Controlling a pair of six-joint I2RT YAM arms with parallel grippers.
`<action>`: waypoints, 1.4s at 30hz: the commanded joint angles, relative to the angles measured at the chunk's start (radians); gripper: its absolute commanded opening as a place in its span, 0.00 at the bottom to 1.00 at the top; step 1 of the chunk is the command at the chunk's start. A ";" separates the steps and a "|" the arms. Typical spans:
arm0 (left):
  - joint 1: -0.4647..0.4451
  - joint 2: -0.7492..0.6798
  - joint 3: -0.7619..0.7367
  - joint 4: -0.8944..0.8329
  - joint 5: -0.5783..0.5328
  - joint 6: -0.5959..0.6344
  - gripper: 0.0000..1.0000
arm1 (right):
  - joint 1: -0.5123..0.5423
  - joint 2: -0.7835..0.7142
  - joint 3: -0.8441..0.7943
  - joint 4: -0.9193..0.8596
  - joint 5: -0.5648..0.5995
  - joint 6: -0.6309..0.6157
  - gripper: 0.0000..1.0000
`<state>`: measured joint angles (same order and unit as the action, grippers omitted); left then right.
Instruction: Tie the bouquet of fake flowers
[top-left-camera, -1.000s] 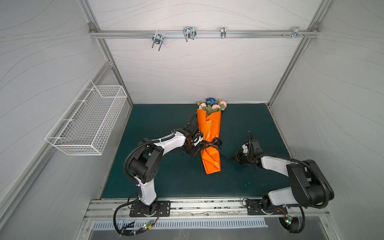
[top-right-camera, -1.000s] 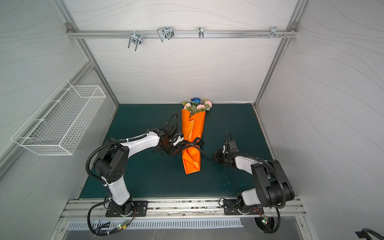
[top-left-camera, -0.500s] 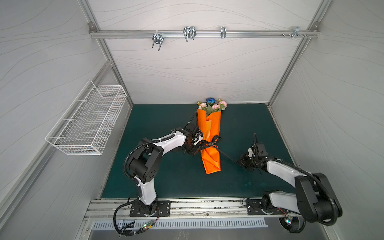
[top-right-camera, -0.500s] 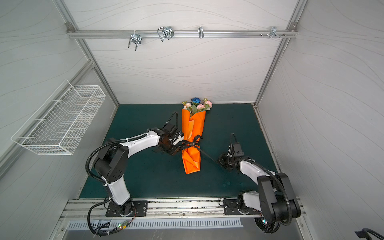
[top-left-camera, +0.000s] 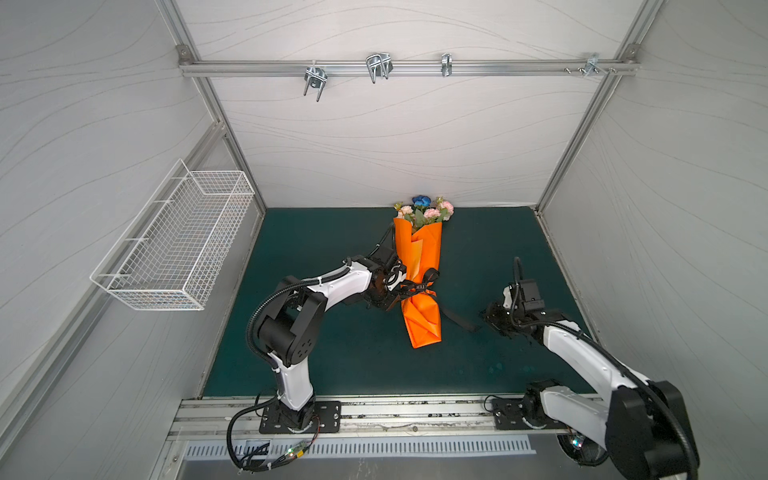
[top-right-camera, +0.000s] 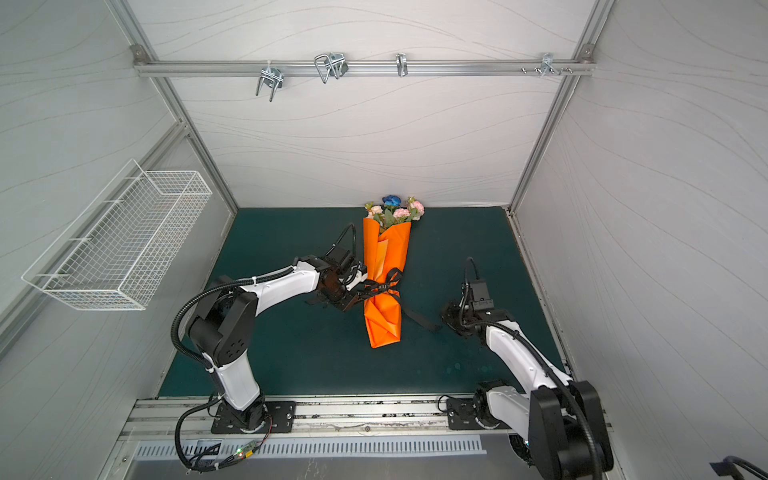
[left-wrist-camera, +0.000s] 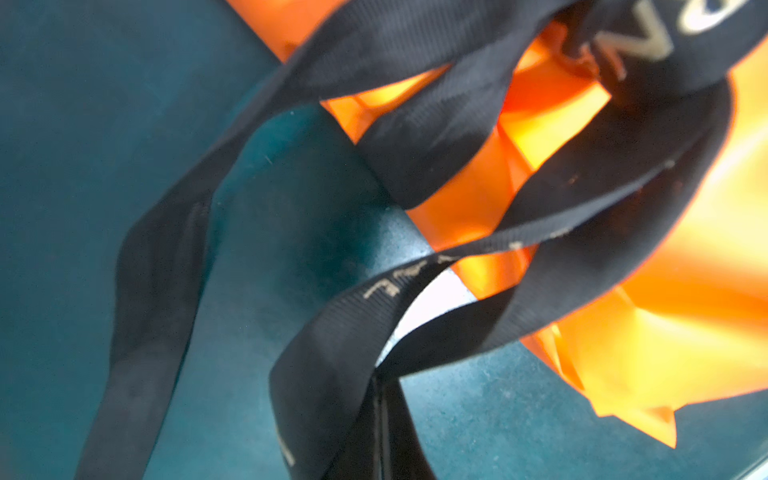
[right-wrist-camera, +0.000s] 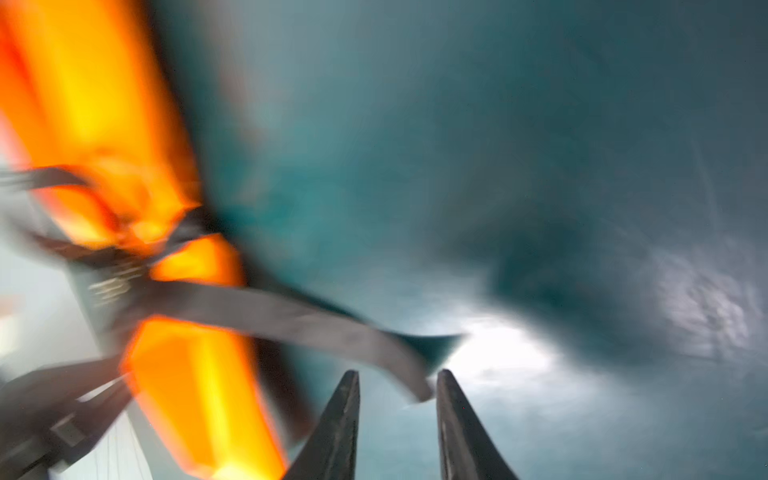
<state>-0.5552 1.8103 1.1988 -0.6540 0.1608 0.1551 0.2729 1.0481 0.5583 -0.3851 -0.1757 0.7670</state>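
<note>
**Ribbon knotted at the waist, one end pinched, one end loose**

We see the bouquet of fake flowers (top-left-camera: 424, 212) (top-right-camera: 395, 210) lying flat on the dark green mat (top-left-camera: 332, 353), just off the back wall. Its peach and pink blooms, one blue rose and soft green leaves fan out at the 12 o'clock end. The stems are hidden inside a cone of stiff orange wrapping paper (top-left-camera: 419, 299), glossy and creased into sharp angular folds. The cone narrows at its waist and ends in a blunt folded foot at 6 o'clock.

A black woven ribbon (top-left-camera: 455, 318) with pale lettering crosses that waist in a loose knot with a small loop above it. One flat tail trails over the mat toward 4 o'clock.

The left gripper (top-left-camera: 390, 293) (top-right-camera: 353, 297) sits at 9 o'clock of the waist, right against the paper. Its jaws are closed on a strand of ribbon, and in the left wrist view the ribbed band (left-wrist-camera: 332, 353) runs down into the pinch (the weave shows clearly there).

The right gripper (top-left-camera: 490, 318) (top-right-camera: 449, 318) is moving low at 3 to 4 o'clock of the wrap, apart from the paper. In the blurred right wrist view its dark tapered fingers (right-wrist-camera: 340, 424) stand narrowly parted and hold nothing. The ribbon's free end lies just ahead of the tips.

A white wire basket (top-left-camera: 178, 245) hangs on the wall at 9 o'clock.
</note>
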 joint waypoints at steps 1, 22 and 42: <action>-0.006 0.001 0.038 -0.012 0.002 0.017 0.00 | 0.090 -0.024 0.103 -0.027 0.064 -0.065 0.34; -0.017 0.006 0.042 -0.005 0.019 0.015 0.00 | 0.353 0.601 0.573 0.126 0.169 -0.228 0.30; -0.020 0.015 0.049 -0.012 0.013 0.022 0.00 | 0.351 0.722 0.623 0.168 0.129 -0.219 0.21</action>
<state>-0.5713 1.8103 1.2003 -0.6544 0.1692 0.1570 0.6224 1.7428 1.1488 -0.2340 -0.0360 0.5522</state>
